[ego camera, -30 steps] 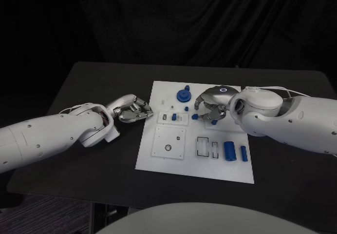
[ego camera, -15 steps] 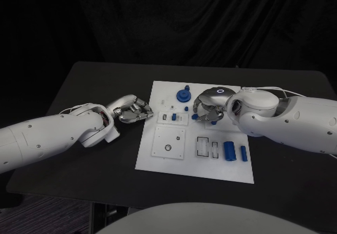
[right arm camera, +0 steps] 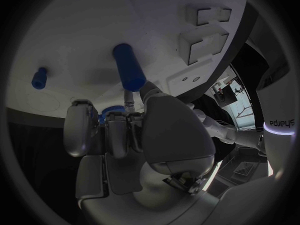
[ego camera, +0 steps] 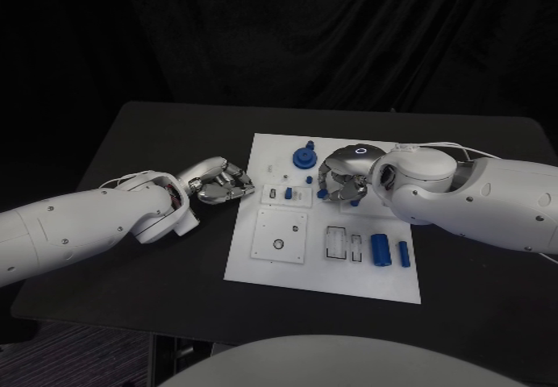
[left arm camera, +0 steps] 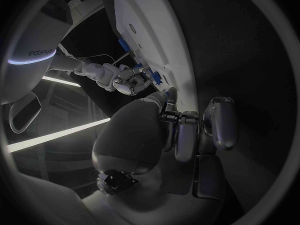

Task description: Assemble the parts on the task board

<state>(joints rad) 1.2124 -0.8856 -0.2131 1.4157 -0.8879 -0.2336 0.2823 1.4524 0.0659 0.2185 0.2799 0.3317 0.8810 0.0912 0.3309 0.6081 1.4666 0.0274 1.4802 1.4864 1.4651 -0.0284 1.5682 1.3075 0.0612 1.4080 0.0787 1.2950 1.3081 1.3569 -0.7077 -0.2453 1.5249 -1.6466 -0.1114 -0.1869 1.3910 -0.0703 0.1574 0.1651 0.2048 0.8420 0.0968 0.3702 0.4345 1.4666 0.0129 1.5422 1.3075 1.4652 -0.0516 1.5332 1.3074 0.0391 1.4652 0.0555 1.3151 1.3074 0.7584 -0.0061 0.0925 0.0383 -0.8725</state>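
Hiding board (ego camera: 268,266) middle, right hand (ego camera: 347,179) fingers curled, grip unclear, left hand (ego camera: 218,182) fisted, empty.

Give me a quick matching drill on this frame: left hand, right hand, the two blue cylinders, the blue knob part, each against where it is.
1. left hand
2. right hand
3. two blue cylinders
4. blue knob part

A. lying near the task board's near right corner
B. above the table, at the board's left edge
C. standing at the board's far edge
D. over the board's middle

Pairs: 1-B, 2-D, 3-A, 4-C
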